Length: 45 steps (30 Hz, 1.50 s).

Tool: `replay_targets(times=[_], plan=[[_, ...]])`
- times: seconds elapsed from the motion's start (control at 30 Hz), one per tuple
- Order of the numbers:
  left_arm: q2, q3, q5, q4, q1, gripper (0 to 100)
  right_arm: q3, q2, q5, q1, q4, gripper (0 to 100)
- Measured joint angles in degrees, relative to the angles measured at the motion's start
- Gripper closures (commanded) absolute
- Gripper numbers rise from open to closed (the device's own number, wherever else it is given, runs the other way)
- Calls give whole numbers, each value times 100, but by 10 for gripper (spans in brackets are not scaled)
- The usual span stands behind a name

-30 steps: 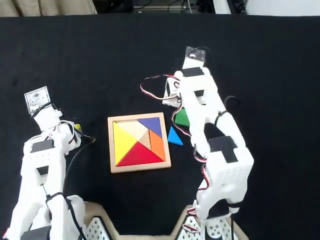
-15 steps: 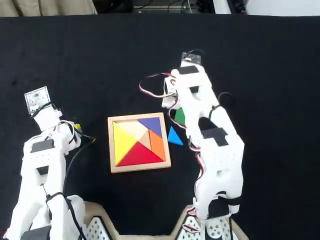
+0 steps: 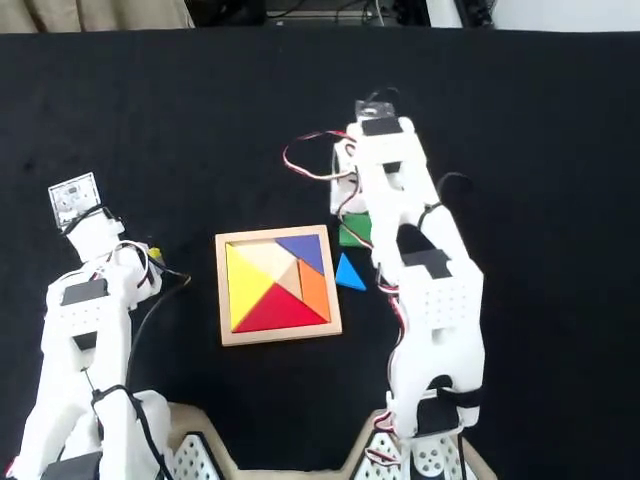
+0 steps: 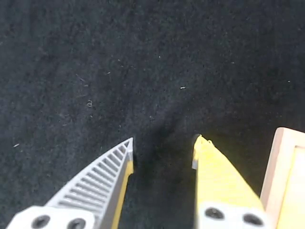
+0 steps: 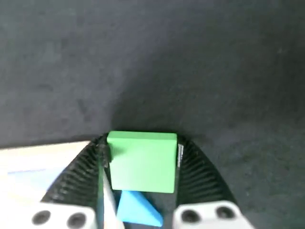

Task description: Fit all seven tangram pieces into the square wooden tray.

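Step in hand (judged): seat green square wooden piece point(image 5: 141, 162) in square wooden tray point(image 3: 222, 290). Right tool point(image 5: 142, 139) is clamped on two opp. sides of the piece.

Rec.: hold piece level and square its edges to tray rim before lowering. Free slot in tray not discernible, so fit unverified.

Piece sits betw. the jaws, just off tray's far right corner. Small blue triangle piece point(image 3: 349, 272) is on black desk point(image 3: 150, 120), just beside tray's right rim.

Left tool point(image 4: 164, 148) has jaws apart and holds nothing, near tray's left rim.

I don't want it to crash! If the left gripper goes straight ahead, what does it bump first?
Probably only the bare black table. The left gripper points at open cloth, and the wooden tray lies beside its path, though depth is unclear.
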Motion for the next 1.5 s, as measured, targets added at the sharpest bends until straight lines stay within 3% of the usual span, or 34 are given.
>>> replay_targets(times=[0.27, 0.73, 1.13, 1.5], plan=[[0, 0, 35, 0, 0, 795, -325, -466, 1327, -1116, 457, 987], [0, 0, 35, 0, 0, 795, 167, -466, 2444, -2330, 97, 987], [0, 0, 35, -18, 0, 795, 2523, -1565, 3270, -2338, -1793, 987], [0, 0, 35, -18, 0, 795, 2681, -1890, 3341, -2338, -2110, 987]])
